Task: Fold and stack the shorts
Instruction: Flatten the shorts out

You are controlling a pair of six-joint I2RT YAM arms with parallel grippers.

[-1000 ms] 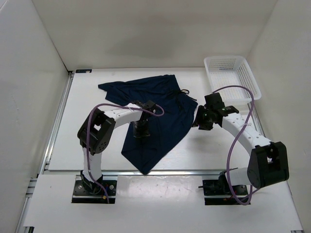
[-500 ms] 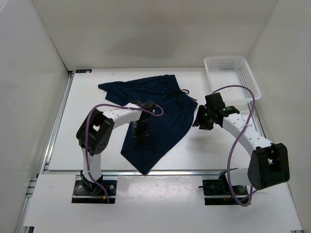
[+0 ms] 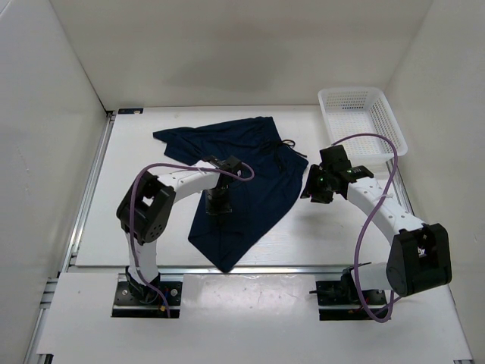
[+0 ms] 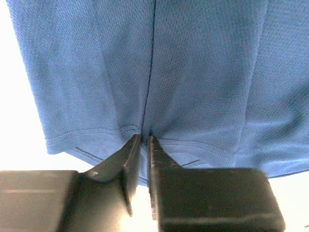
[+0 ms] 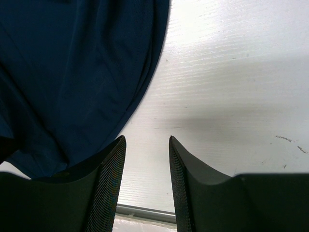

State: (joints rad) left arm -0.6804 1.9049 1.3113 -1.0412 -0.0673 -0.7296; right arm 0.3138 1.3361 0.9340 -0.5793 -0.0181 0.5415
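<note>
Left gripper first: its two dark fingers are pinched almost together, with only a sliver between the tips. They bite the shorts right at a stitched hem, where a seam runs straight into the gap, and the cloth puckers into small folds on either side of the tips. That's a firm clench on fabric.

From above, the left gripper sits low over the middle of the shorts. The navy cloth lies spread and rumpled on the white table, one corner pointing toward the arm bases. The drawstring trails off the far right side.

Now the right gripper: released, jaws parted with a clear gap and nothing between them but bare table. Its textured left finger lines up with the curved edge of the shorts. Whether it touches the cloth, I can't tell.

In the overhead view the right gripper hangs just beside the shorts' right edge. A white mesh basket sits in the far right corner, well apart from the cloth. Purple cables loop along both arms.
</note>
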